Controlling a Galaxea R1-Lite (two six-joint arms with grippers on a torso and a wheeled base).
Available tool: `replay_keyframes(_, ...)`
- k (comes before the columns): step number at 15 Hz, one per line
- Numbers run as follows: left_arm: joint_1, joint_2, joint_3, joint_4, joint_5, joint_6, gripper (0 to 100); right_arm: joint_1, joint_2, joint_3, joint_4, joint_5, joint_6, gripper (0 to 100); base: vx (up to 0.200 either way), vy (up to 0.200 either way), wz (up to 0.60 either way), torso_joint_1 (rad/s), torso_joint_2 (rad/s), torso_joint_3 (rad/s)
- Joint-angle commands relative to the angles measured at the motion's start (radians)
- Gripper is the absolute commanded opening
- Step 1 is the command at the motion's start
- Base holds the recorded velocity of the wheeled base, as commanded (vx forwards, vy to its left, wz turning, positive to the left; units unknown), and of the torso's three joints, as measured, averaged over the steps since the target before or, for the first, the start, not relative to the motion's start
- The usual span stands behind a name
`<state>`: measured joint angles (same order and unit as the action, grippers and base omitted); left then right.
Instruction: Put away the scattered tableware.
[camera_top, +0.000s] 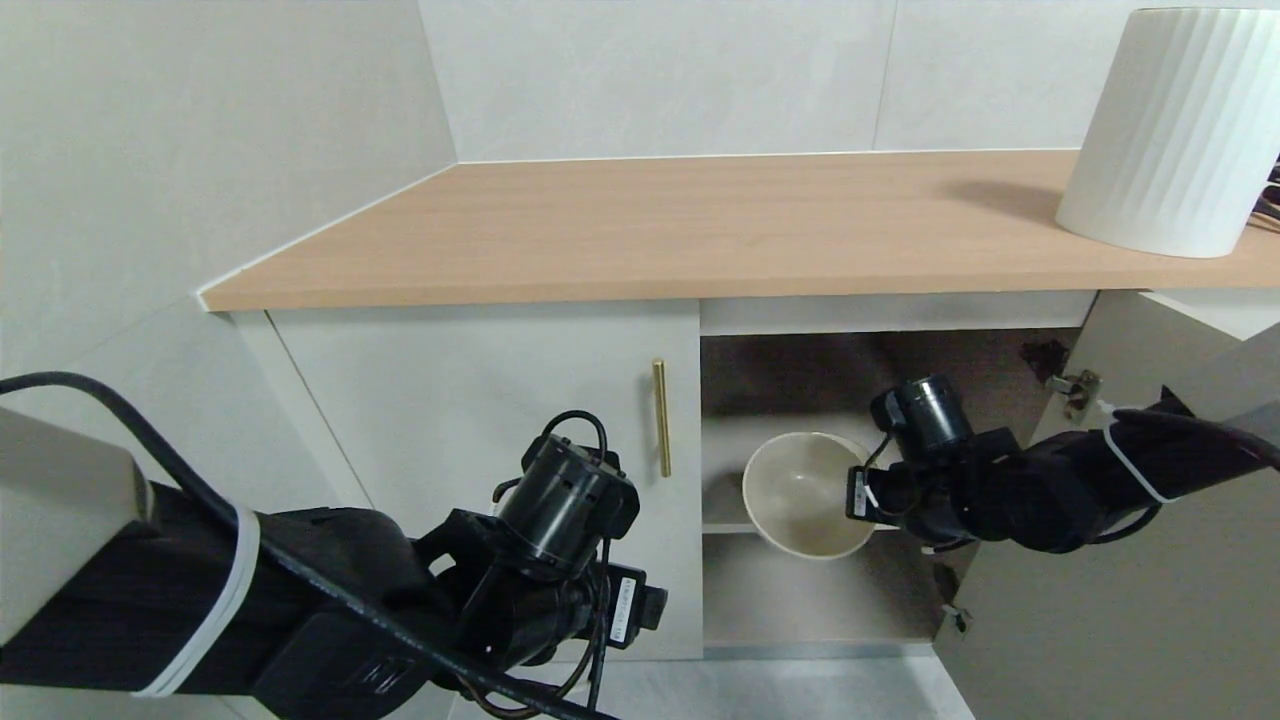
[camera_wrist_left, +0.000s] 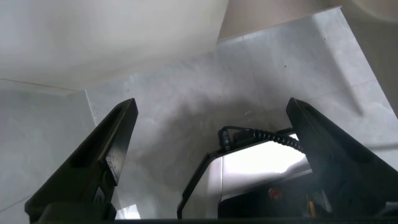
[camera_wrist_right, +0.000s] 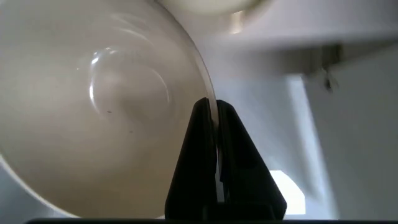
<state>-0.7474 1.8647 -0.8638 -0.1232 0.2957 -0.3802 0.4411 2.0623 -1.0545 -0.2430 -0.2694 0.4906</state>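
Note:
A cream bowl (camera_top: 806, 494) hangs tilted in the open right half of the cabinet, in front of the inner shelf (camera_top: 725, 470). My right gripper (camera_top: 868, 492) is shut on the bowl's rim. In the right wrist view the dark fingers (camera_wrist_right: 208, 124) pinch the rim of the bowl (camera_wrist_right: 99, 106) from both sides. My left gripper (camera_wrist_left: 211, 112) is open and holds nothing, with grey floor beyond its fingers. The left arm (camera_top: 560, 520) sits low in front of the shut left door.
The wooden countertop (camera_top: 650, 225) carries a white ribbed lamp shade (camera_top: 1170, 130) at the far right. The left cabinet door (camera_top: 480, 420) has a brass handle (camera_top: 660, 417). The right door (camera_top: 1110, 560) stands open beside the right arm. A tiled wall rises on the left.

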Motion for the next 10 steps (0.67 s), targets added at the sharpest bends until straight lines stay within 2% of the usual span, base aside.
replay_keyframes(1, 0.000, -0.001, -0.001, -0.001, 0.000, 0.000, 100, -0.035, 0.021, -0.018, -0.015, -0.002, 0.014, 0, 0.000, 0.000, 0.00, 0.000, 0.00, 0.000)
replay_keyframes(3, 0.000, -0.001, -0.001, -0.001, 0.000, 0.000, 100, -0.062, 0.058, -0.075, -0.019, -0.021, 0.085, 0, 0.000, 0.000, 0.00, 0.000, 0.00, 0.000)
replay_keyframes(8, 0.000, -0.001, -0.001, -0.001, 0.000, 0.000, 100, -0.107, 0.142, -0.190, -0.018, -0.030, 0.151, 0, 0.000, 0.000, 0.00, 0.000, 0.00, 0.000)
replay_keyframes(10, 0.000, -0.001, -0.003, -0.001, 0.000, -0.014, 100, -0.125, 0.186, -0.228, -0.019, -0.041, 0.152, 0, 0.000, 0.000, 0.00, 0.000, 0.00, 0.000)
